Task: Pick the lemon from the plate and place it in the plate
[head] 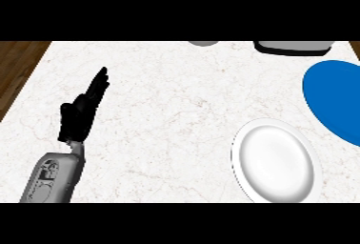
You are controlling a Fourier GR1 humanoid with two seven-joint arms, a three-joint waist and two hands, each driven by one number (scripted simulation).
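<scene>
A white plate [274, 161] lies on the marble counter at the lower right, with nothing on it. A blue plate [339, 95] sits at the right edge, partly cut off by the view, and its visible part is bare. No lemon shows anywhere. My left hand [79, 112] rests at the left side of the counter, fingers straight and pointing away, open and holding nothing, far from both plates. My right hand is out of view.
A grey and black appliance base [292, 46] stands at the counter's far edge, right of centre. A small grey round object [203, 43] pokes in at the top centre. Dark wooden floor [15, 71] shows beyond the counter's left edge.
</scene>
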